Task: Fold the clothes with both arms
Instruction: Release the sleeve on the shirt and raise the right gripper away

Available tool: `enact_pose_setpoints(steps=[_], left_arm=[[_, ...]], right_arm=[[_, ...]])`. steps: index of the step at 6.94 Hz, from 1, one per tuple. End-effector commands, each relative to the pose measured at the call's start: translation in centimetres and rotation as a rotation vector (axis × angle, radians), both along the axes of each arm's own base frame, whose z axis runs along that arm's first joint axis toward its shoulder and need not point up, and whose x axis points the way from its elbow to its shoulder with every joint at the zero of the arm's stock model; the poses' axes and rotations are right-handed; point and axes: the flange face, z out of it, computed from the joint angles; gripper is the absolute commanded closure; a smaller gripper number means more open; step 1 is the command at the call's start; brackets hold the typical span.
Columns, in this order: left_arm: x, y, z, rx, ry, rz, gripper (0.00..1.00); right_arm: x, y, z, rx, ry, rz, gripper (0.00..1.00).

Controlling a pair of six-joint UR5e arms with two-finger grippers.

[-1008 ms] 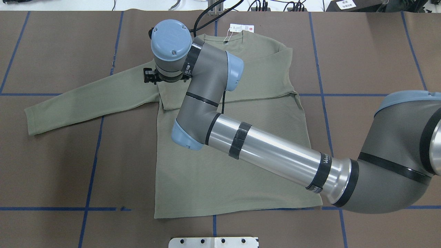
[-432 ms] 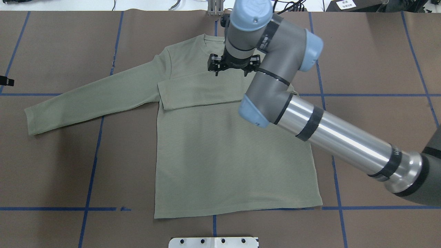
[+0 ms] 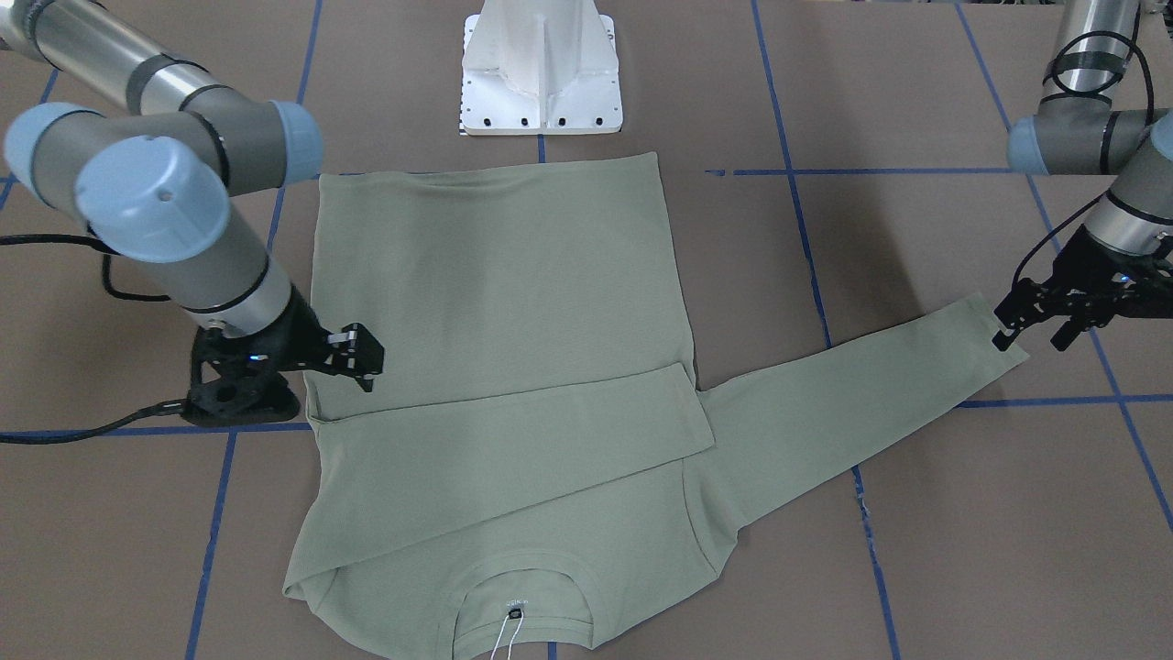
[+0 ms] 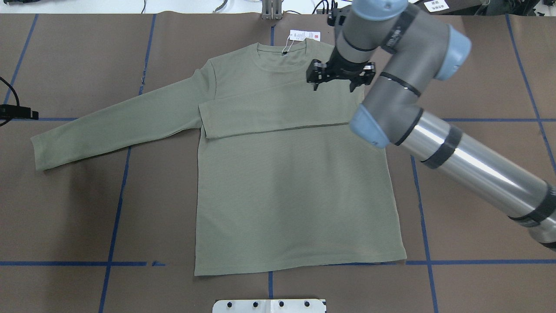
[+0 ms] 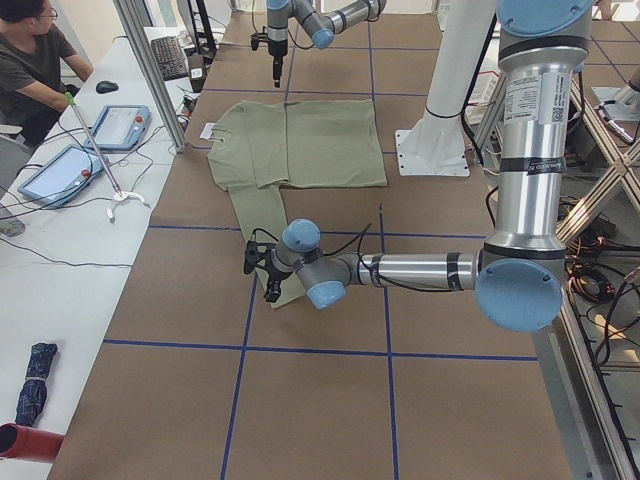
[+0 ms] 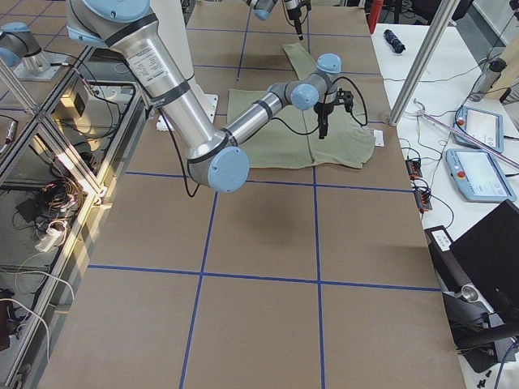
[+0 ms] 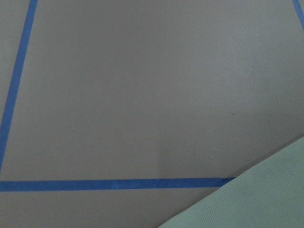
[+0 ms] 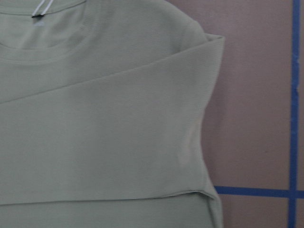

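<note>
With the dial centred on the shirt (image 4: 286,195) and 12 o'clock pointing away from the robot, the white pedestal base (image 4: 269,305) sat nearest, at 6 o'clock. The shirt's hem (image 4: 299,265) lay just beyond it. The garment was spread flat and face up on the brown table (image 4: 65,217), its body smooth.

Farther out, one sleeve (image 4: 278,113) was already folded across the chest, with its cuff end reaching towards 9 o'clock. The other sleeve (image 4: 117,126) was still stretched out flat towards 8 o'clock. At that sleeve's cuff (image 3: 985,353) the left gripper (image 3: 1033,341) hung with its jaws parted and nothing between them. The pictures did not settle whether a fingertip touched the cloth.

At about 1 o'clock the right gripper (image 4: 333,84) hovered over the shoulder on that side, jaws wide and empty. Beyond it, at 12 o'clock, were the ribbed collar (image 4: 280,54) and the white hang tag (image 4: 304,35), the tag lying on the table past the neckline.

The sleeve stage looked half done, and the outstretched sleeve seemed to be the step in hand. The next move probably called for the left gripper to settle onto the cuff, pinch only that layer, lift it, and carry it towards 3 o'clock across the chest. The right arm would need to keep clear of that path.
</note>
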Motion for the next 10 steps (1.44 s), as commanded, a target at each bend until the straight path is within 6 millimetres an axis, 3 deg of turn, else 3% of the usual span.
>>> enact_pose_setpoints(steps=[1,2,7,8,10], left_arm=[[1.8,3.5,0.5,-0.032,-0.022,-0.058,0.01],[2.2,3.7,1.2,-0.035,-0.039,-0.058,0.02],[2.8,3.2,3.6,-0.053,-0.081,-0.060,0.03],[2.7,3.3,3.7,-0.057,-0.082,-0.061,0.06],[2.8,3.3,3.7,-0.058,-0.079,-0.062,0.25]], right_arm=[[6.2,1.7,6.3,0.041,0.027,-0.066,0.00],[7.4,2.2,8.2,0.060,0.042,-0.094,0.00],[7.6,2.6,9.0,0.060,0.046,-0.094,0.00],[7.6,2.6,8.9,0.061,0.046,-0.094,0.00],[7.6,2.6,8.9,0.062,0.048,-0.092,0.00]])
